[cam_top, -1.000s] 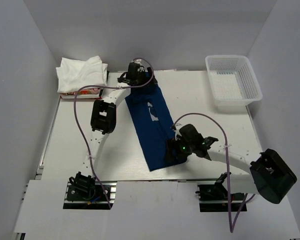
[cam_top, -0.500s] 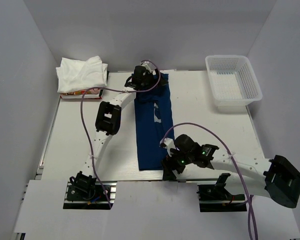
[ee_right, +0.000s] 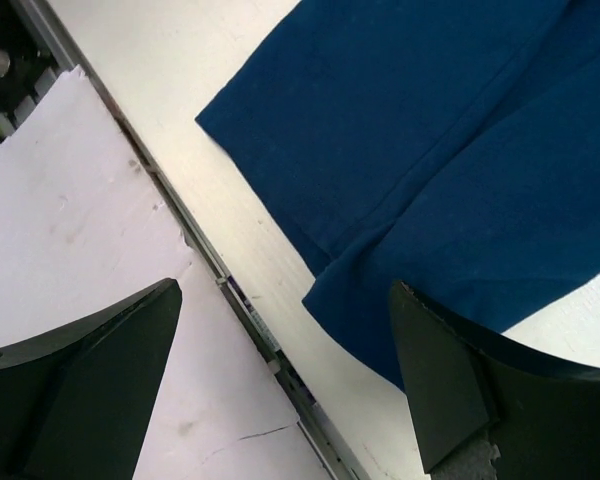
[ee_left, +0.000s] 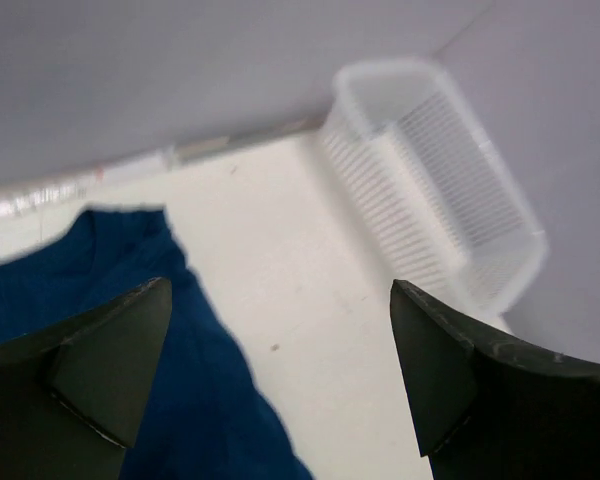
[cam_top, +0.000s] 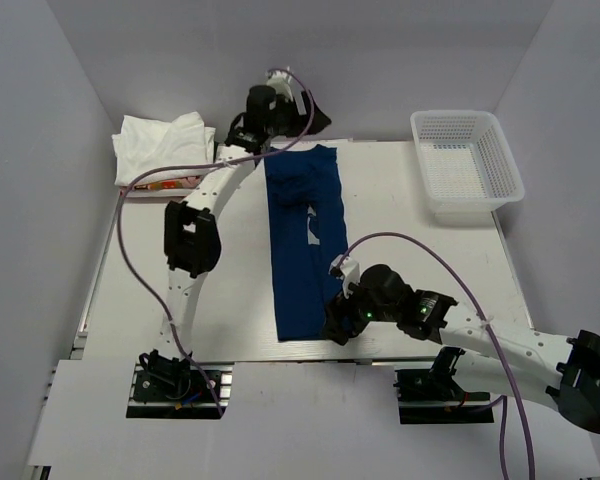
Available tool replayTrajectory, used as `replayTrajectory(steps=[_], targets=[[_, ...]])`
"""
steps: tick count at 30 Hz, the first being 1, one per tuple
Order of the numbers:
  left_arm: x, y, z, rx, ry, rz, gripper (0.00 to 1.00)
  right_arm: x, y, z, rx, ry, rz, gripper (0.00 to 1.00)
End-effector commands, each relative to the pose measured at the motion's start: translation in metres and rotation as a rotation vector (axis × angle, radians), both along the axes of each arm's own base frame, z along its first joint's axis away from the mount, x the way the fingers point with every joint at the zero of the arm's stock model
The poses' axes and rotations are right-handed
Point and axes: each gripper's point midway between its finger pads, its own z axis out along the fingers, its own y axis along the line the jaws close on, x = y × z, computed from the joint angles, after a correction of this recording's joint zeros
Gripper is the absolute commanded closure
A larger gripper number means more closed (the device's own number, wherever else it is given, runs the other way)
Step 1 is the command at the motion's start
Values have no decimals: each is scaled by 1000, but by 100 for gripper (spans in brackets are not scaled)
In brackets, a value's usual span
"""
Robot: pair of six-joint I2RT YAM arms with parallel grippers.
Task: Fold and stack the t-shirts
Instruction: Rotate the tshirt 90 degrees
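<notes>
At the near edge of the white tabletop point(cam_top: 410, 250), the right arm's fingers point(ee_right: 90, 390) hang spread wide over the near hem of the navy blue cotton t-shirt point(cam_top: 300, 240), pinching nothing. The shirt lies flat as a long narrow strip running from the near edge to the far edge, its pale print showing mid-length. Over its far end the left arm's fingers point(ee_left: 90, 370) are likewise spread and empty. A rumpled pile of white t-shirts point(cam_top: 165, 145) sits at the far left corner, and a white plastic mesh basket point(cam_top: 467, 160) at the far right.
</notes>
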Motion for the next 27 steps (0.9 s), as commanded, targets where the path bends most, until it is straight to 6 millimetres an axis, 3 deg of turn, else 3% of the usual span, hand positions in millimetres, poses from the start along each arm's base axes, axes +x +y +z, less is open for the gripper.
replayTrajectory(steps=[1,4,6,9,10,12,13,14,15,16,21,23,27], targets=[[-42,13,119,-15,-172,-34,0,9,7,18,52,-31,-44,10],[-58,18,114,26,-129,-56,0,12,-3,10,15,-5,-116,10],[-73,18,97,72,-76,-84,0,11,-13,0,-4,42,-196,10],[-110,39,55,155,75,-41,0,25,-37,-14,-44,53,-401,10],[-141,47,39,159,107,-41,0,26,-42,-17,-43,80,-465,10],[-180,53,24,135,154,-25,0,22,-50,-31,-56,125,-518,10],[-212,64,-25,166,253,-30,0,22,-52,-35,-67,130,-524,10],[-232,71,2,123,189,-16,0,19,-52,-40,-78,140,-513,10],[-249,75,-8,104,238,24,0,17,-53,-43,-86,159,-520,10],[-278,85,-45,135,329,24,0,14,-52,-49,-104,181,-509,10],[-384,96,-120,139,612,-48,0,6,-58,-68,-156,234,-530,14],[-416,98,-138,188,709,-85,0,4,-57,-70,-149,245,-523,24],[-456,102,-164,260,805,-134,1,0,-58,-73,-125,262,-530,40]])
